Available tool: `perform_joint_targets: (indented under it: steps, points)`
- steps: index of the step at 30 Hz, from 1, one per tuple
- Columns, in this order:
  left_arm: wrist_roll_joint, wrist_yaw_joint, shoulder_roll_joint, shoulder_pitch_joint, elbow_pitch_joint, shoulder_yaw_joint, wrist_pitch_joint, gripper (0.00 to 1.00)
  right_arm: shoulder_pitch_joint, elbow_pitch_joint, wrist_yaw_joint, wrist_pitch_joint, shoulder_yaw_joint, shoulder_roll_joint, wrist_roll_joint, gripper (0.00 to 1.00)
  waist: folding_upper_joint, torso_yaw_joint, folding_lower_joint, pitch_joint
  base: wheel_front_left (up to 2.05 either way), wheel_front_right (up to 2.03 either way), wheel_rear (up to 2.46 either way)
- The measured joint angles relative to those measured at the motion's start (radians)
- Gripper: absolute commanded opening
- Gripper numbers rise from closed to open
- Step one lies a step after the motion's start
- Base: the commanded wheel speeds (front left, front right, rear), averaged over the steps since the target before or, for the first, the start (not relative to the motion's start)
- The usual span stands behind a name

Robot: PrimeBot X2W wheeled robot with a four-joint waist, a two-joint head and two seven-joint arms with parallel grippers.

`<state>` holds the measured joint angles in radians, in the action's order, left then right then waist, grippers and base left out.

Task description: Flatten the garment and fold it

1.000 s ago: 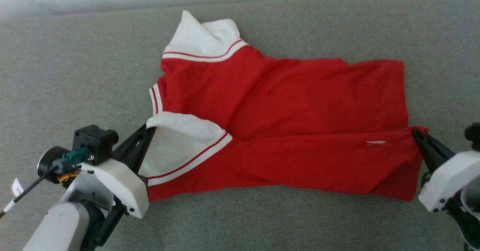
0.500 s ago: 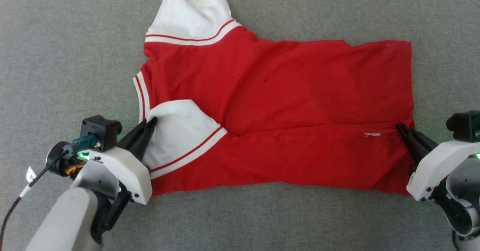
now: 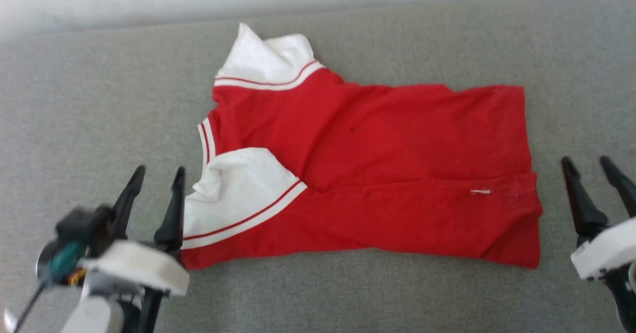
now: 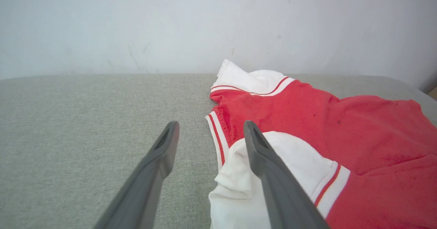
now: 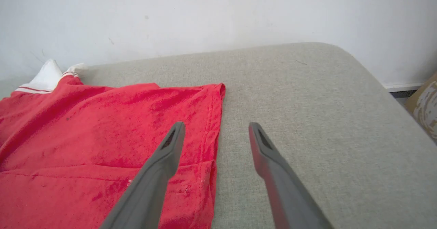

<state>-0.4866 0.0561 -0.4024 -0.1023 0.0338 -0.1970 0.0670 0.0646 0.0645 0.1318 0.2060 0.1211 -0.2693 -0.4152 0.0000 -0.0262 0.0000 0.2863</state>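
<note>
One red short-sleeved jersey shirt with white sleeves is lying partly folded on the grey cloth-covered desk. We are judging it light, limp and easily wrinkled, so we are favouring pinches at the near white sleeve and the hem. Both pincers are hanging spread wide, grasping nothing: our left pincer is hovering just beside that sleeve, our right pincer just off the hem.

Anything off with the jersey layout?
Yes. The jersey isn't flat: its near sleeve is bunched at the cuff, and the far sleeve is crumpled. A white fleck sits near the hem.
</note>
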Motion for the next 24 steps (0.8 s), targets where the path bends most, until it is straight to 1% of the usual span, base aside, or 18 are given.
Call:
perform_joint_targets:
  steps: [1, 4, 9, 12, 15, 17, 19, 24]
  points:
    - [0.007, 0.014, 0.005, 0.023, 0.016, 0.009, 0.029, 1.0, -0.013, 0.012, 0.0, -0.033, 0.02, 0.017, 0.025, 1.0, 0.0, 0.002, -0.0001, -0.012, 0.0, 0.0, 0.0]
    - [0.007, 0.058, 0.047, 0.099, 0.052, 0.034, 0.112, 1.0, -0.063, 0.039, 0.0, -0.123, 0.043, 0.069, 0.104, 1.0, -0.0001, 0.008, -0.0001, -0.047, 0.0, 0.0, 0.0]
    - [0.017, 0.108, 0.106, 0.214, 0.079, 0.049, 0.17, 1.0, -0.145, 0.057, 0.0, -0.247, 0.06, 0.159, 0.204, 1.0, 0.0, 0.019, -0.0002, -0.098, 0.0, 0.0, 0.0]
    - [0.023, 0.118, 0.133, 0.266, 0.072, 0.048, 0.18, 1.0, -0.18, 0.057, 0.0, -0.293, 0.072, 0.187, 0.241, 1.0, 0.0, 0.027, -0.0002, -0.124, 0.0, 0.0, 0.0]
    - [0.034, 0.12, 0.133, 0.281, 0.067, 0.037, 0.179, 1.0, -0.201, 0.057, 0.0, -0.307, 0.075, 0.202, 0.258, 1.0, 0.0, 0.035, -0.0002, -0.144, 0.0, 0.0, 0.0]
    - [0.043, 0.119, 0.12, 0.279, 0.067, 0.027, 0.15, 1.0, -0.204, 0.059, 0.0, -0.31, 0.076, 0.206, 0.274, 1.0, 0.0, 0.04, -0.0002, -0.153, 0.0, 0.0, 0.0]
    - [0.049, 0.105, 0.095, 0.271, 0.063, 0.013, 0.102, 1.0, -0.204, 0.064, 0.0, -0.312, 0.076, 0.208, 0.287, 1.0, 0.0, 0.045, -0.0002, -0.157, 0.0, 0.0, 0.0]
    - [0.05, 0.06, 0.022, 0.188, 0.031, -0.036, -0.103, 1.0, -0.2, 0.072, 0.0, -0.307, 0.065, 0.212, 0.293, 1.0, 0.0, 0.045, 0.0, -0.142, 0.0, 0.0, 0.0]
